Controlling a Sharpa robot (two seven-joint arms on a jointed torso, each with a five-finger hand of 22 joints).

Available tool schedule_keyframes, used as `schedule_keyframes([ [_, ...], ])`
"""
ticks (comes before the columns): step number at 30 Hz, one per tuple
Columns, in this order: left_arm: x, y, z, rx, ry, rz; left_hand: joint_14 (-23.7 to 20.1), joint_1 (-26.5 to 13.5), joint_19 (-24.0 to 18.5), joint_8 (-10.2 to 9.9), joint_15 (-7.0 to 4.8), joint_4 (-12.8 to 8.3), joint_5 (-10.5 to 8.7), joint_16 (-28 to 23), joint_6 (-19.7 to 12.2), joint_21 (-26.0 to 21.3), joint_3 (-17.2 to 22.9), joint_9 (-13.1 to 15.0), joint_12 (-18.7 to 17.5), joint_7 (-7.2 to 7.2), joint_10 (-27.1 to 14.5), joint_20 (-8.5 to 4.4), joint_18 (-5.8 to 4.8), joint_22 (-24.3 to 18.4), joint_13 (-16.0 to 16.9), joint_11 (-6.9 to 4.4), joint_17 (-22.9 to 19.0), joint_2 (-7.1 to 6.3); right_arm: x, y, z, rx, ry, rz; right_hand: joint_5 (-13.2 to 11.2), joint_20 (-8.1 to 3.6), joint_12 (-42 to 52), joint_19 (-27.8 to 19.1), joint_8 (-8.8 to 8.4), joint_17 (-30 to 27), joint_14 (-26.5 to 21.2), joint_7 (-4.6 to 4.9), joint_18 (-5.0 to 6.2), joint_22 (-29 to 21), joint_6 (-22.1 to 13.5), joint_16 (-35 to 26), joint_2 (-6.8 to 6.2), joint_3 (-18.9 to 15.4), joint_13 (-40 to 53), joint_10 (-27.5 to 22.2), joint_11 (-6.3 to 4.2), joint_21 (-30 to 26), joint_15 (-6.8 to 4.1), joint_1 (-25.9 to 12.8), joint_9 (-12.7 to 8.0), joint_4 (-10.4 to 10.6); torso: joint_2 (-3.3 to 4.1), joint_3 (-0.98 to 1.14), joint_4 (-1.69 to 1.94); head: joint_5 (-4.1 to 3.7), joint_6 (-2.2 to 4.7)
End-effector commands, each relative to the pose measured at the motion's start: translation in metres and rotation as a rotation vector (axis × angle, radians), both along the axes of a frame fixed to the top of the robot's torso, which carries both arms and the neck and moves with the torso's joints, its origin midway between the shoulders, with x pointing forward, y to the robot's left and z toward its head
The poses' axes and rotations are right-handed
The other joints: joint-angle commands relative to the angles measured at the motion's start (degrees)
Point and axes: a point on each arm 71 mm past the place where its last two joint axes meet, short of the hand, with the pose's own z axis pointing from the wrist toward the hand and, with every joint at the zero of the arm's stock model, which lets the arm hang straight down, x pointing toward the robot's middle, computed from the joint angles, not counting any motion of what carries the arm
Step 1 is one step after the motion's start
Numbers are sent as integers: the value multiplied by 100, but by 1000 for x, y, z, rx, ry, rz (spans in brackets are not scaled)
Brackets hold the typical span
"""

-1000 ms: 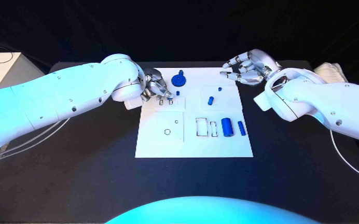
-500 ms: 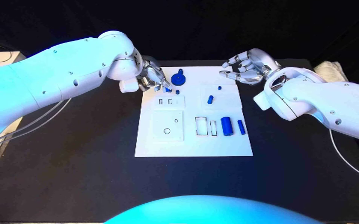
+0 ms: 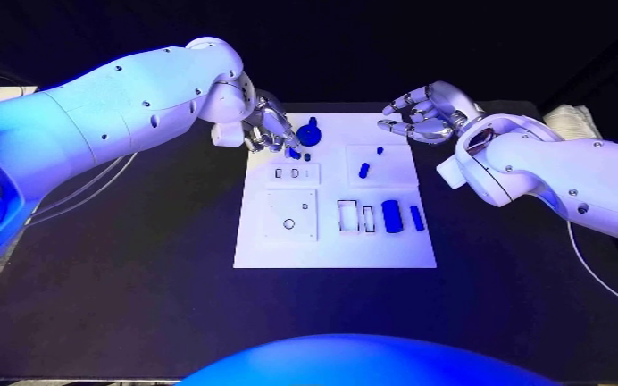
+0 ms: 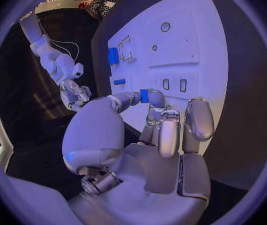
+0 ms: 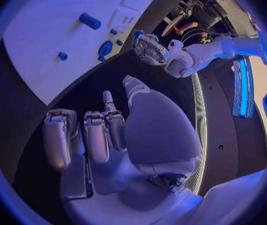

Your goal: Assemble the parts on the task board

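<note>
Left hand (image 3: 268,129) raised at task board (image 3: 335,252) far corner, pinching small blue part (image 4: 144,95), round blue knob (image 3: 309,135) just beside; presumably carrying to insert. Right hand (image 3: 422,118) curled, empty.

The task board (image 3: 335,252) lies in the middle of the counter (image 3: 154,297). At its far left corner stands a round part (image 3: 308,134), and the left robot hand (image 3: 268,130) hangs just beside it, on its left. Near the board's middle lies a small part (image 3: 363,171), with a tiny one (image 3: 379,150) behind it. Toward the right edge two longer parts lie side by side, the wider (image 3: 391,216) left of the narrower (image 3: 416,217). The right robot hand (image 3: 419,118) is over the far right corner.
</note>
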Motion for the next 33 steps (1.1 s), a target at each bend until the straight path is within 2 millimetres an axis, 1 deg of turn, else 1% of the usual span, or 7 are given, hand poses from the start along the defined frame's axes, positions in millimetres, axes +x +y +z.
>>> schedule_keyframes([
  [1,0,-5,-1,37,25,-47,579,-61,22,1,-37,-1485,105,28,82,41,1418,34,42,-45,57,-23,-31,26,34,-8,1453,54,0,1,1,1,-12,8,23,-12,-6,335,23,935,457,-20,107,1131,8,-28,-8,33,1074,134,-13,-27,-7,-65,-9,-5,-1,1,-11,26,3],
  [6,2,-13,-3,71,23,-64,585,-88,31,-3,-39,-1499,139,33,91,49,1416,41,65,-48,81,-26,-35,41,67,-11,1465,62,0,2,1,5,-21,4,23,-12,-6,335,23,935,457,-20,107,1131,8,-28,-8,33,1074,134,-13,-27,-7,-65,-9,-5,1,-3,-1,24,-5],
  [11,2,-21,-7,97,28,-81,594,-134,51,-9,-44,-1529,208,42,112,66,1415,54,96,-54,117,-31,-41,73,107,-17,1485,77,0,3,2,8,-28,3,26,-13,-22,327,24,923,454,-20,111,1120,7,-33,-11,34,1061,120,-13,-45,-7,-66,-10,-6,5,0,-3,30,-17],
  [15,3,-25,-9,115,28,-92,600,-155,60,-14,-46,-1545,246,47,122,73,1414,59,113,-56,136,-33,-44,87,128,-19,1496,87,0,3,2,9,-32,1,26,-13,-22,327,24,923,454,-20,111,1120,7,-33,-11,34,1061,120,-13,-45,-7,-66,-10,-6,7,-3,-8,33,-32],
  [23,2,-28,-11,142,40,-116,606,-193,90,-22,-51,-1576,312,53,142,94,1411,70,143,-60,173,-37,-53,128,170,-23,1508,99,0,3,3,11,-35,1,26,-13,-22,327,24,923,454,-20,111,1120,7,-33,-11,34,1061,120,-13,-45,-7,-66,-10,-6,2,-1,0,31,-44],
  [29,4,-28,-11,155,36,-114,606,-208,88,-24,-52,-1582,335,53,148,94,1411,74,152,-59,184,-39,-52,125,185,-23,1508,106,0,3,3,11,-35,0,33,-14,-14,328,25,930,456,-21,110,1121,8,-31,-19,38,1067,127,-14,-43,-8,-64,-10,-10,-3,-6,3,37,-58],
  [33,5,-27,-12,161,35,-111,606,-232,106,-27,-53,-1598,372,53,159,106,1412,80,153,-62,191,-40,-58,149,178,-26,1508,116,0,3,3,11,-36,-1,33,-14,-14,328,25,930,456,-21,110,1121,8,-31,-19,38,1067,127,-14,-43,-8,-64,-10,-10,2,-2,2,50,-64],
])
